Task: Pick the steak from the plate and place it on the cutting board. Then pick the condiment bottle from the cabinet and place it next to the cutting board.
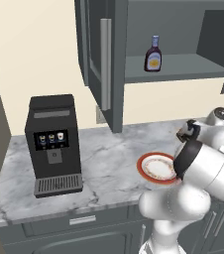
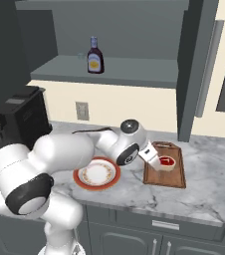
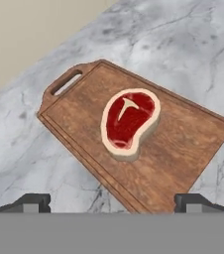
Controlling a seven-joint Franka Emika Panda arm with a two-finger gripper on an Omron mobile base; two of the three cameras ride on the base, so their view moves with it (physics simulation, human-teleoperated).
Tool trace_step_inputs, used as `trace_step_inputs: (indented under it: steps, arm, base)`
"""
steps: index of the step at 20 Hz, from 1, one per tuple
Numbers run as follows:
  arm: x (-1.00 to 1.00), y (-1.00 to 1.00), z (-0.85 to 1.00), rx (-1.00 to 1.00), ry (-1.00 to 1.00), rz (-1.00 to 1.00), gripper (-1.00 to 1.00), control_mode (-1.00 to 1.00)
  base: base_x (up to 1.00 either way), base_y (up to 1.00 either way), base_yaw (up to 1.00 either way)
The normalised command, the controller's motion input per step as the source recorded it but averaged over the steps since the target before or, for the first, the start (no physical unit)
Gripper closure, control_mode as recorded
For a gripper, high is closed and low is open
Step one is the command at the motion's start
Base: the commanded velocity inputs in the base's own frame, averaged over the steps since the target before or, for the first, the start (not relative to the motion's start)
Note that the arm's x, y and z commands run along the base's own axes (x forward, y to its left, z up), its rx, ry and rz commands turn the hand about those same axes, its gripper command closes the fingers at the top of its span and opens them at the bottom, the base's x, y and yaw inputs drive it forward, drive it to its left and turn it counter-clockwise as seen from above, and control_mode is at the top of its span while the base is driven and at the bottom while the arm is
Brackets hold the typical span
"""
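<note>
Marble counter bears cutting board (image 3: 134, 144) with red, fat-rimmed steak (image 3: 130, 122); hand (image 3: 113, 201) wide open, empty.

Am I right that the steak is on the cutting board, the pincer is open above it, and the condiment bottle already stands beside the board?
Not quite: the condiment bottle is on the cabinet shelf, as the right base view shows. The steak does lie on the cutting board, with the pincer open above it.
</note>
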Motion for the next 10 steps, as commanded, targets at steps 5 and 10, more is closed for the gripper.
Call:
trace_step_inputs:
  steps: [5,10]
  arm:
    - [-0.09,0.26,0.41,-0.04,-0.03,0.0,-1.0,-1.0]
    - [-0.14,0.25,0.34,0.0,-0.05,0.0,-1.0,-1.0]
  base:
    - [0.0,0.0,0.0]
    - [0.0,0.0,0.0]
